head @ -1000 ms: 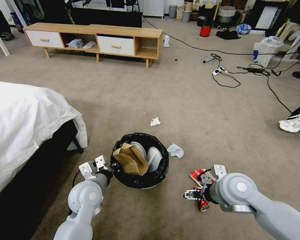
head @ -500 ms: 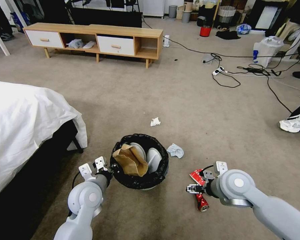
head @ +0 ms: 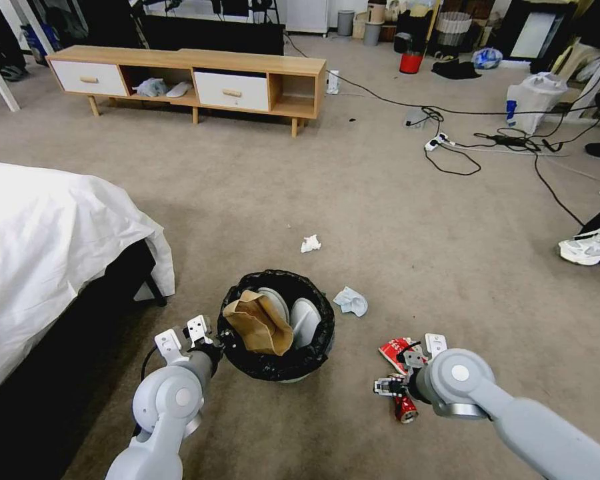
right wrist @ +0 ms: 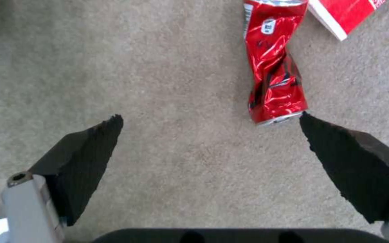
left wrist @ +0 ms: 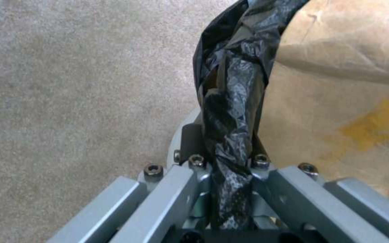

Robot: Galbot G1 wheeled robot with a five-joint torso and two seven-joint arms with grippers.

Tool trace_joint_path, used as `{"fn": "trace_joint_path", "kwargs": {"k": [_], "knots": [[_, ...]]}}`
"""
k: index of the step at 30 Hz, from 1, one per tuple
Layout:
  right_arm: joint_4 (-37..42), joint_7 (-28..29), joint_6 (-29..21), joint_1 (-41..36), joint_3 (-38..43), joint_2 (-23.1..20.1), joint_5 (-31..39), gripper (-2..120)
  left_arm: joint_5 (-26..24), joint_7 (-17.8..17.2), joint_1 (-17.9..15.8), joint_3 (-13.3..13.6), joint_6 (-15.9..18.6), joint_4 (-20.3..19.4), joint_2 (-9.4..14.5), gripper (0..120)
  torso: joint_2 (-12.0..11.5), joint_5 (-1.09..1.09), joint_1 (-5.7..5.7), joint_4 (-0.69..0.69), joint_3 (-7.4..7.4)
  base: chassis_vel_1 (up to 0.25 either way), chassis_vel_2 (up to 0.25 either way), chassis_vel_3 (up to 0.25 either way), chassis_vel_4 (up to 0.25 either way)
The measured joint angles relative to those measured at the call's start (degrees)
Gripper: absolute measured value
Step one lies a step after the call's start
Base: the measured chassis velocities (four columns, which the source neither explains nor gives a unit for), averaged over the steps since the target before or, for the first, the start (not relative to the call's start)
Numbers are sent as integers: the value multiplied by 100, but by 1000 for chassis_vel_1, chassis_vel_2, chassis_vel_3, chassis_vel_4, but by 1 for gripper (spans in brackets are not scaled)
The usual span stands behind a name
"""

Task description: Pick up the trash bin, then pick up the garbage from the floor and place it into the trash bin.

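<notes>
The trash bin (head: 277,363), lined with a black bag, stands on the carpet with a crumpled brown paper bag (head: 259,325) and white items inside. My left gripper (head: 221,337) is shut on its bag-covered rim (left wrist: 230,101); the left wrist view shows my left gripper (left wrist: 225,145) pinching the black plastic beside the paper bag (left wrist: 338,101). My right gripper (head: 388,387) hovers open low over the floor, next to a crushed red can (head: 405,408). In the right wrist view the can (right wrist: 273,74) lies just beyond one fingertip of my right gripper (right wrist: 210,117), with a red-and-white carton (right wrist: 343,13) behind it.
Two crumpled tissues (head: 311,243) (head: 351,301) lie on the carpet beyond the bin. A bed with a white sheet (head: 47,247) is close on the left. Farther off are a wooden cabinet (head: 193,77), cables (head: 460,143), a white plastic bag (head: 533,100) and a shoe (head: 593,245).
My right arm has swung a little to the left while its open gripper stays beside the can. The bin held by my left gripper has shifted slightly left.
</notes>
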Motion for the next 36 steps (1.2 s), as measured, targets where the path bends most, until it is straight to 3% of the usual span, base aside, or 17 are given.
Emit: {"fn": "trace_joint_path", "kwargs": {"k": [23, 36], "knots": [[-875, -386, 0, 456, -415, 446, -493, 100, -58, 77, -145, -18, -45, 197, 91, 2, 0, 0, 0, 0, 0, 0, 0, 0, 0], [-1086, -664, 0, 218, -250, 324, -906, 100, -72, 81, -208, -10, -53, 295, 93, 2, 0, 0, 0, -1, 0, 0, 0, 0, 0]]}}
